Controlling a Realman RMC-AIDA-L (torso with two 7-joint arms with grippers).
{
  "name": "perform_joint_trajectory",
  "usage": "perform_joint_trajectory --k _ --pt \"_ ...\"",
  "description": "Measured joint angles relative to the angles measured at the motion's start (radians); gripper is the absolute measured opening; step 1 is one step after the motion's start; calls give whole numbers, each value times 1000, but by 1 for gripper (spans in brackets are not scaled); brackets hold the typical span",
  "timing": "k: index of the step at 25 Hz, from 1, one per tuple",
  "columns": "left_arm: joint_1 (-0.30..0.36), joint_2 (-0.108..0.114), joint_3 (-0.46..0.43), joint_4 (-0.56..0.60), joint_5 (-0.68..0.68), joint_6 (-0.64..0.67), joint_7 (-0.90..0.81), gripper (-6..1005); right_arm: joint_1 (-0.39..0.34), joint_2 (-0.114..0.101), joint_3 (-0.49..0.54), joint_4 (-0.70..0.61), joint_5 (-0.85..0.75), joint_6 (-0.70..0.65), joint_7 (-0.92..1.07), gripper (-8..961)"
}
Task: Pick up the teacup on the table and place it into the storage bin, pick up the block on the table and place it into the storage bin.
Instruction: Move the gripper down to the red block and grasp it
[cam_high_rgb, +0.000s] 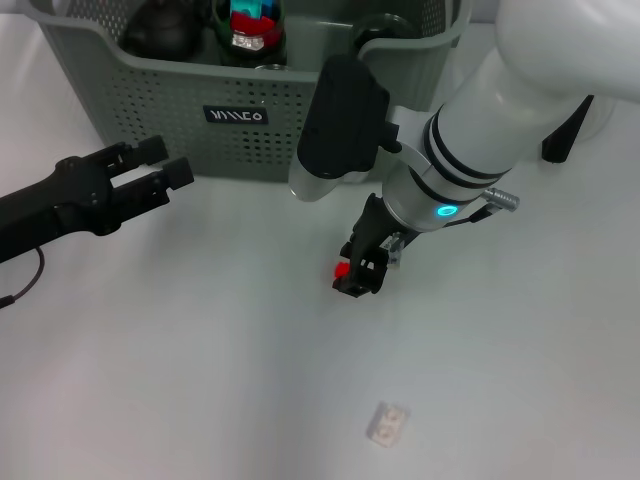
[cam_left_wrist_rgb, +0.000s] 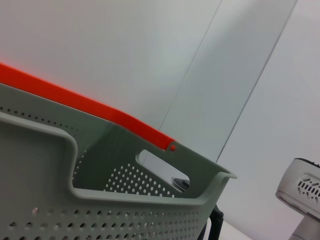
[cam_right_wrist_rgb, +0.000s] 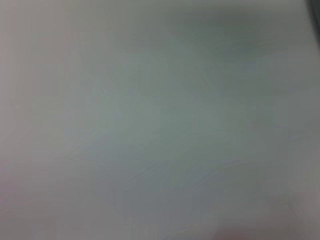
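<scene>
The storage bin (cam_high_rgb: 160, 105), a grey-green perforated basket with a black label, stands at the back of the table. The left wrist view shows its rim and a cut-out handle (cam_left_wrist_rgb: 162, 167) from close by. A small red block (cam_high_rgb: 342, 268) lies on the white table in front of the bin. My right gripper (cam_high_rgb: 362, 272) points down at the block, its black tip right against it. My left gripper (cam_high_rgb: 165, 162) hovers open and holds nothing, just in front of the bin's left part. The teacup is likely the dark round vessel inside the bin.
Inside the bin are a dark round vessel (cam_high_rgb: 160, 28) and a red-and-teal item (cam_high_rgb: 250, 25). A small pale object (cam_high_rgb: 388, 423) lies on the table near the front. An orange strip (cam_left_wrist_rgb: 75, 102) runs behind the bin. The right wrist view shows only a blurred pale surface.
</scene>
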Motion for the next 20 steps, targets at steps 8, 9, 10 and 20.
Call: perform_joint_trajectory --k 8,9,10,20 --pt "2 0 1 0 1 -9 2 642 1 1 -9 7 0 15 -9 341" --pt "2 0 2 0 1 -9 2 642 1 1 -11 7 0 18 -9 339" --pt "2 0 2 0 1 -9 2 642 1 1 -15 7 0 20 -9 336" --pt "1 0 2 0 1 -11 2 642 -1 2 -54 -5 0 28 -11 312"
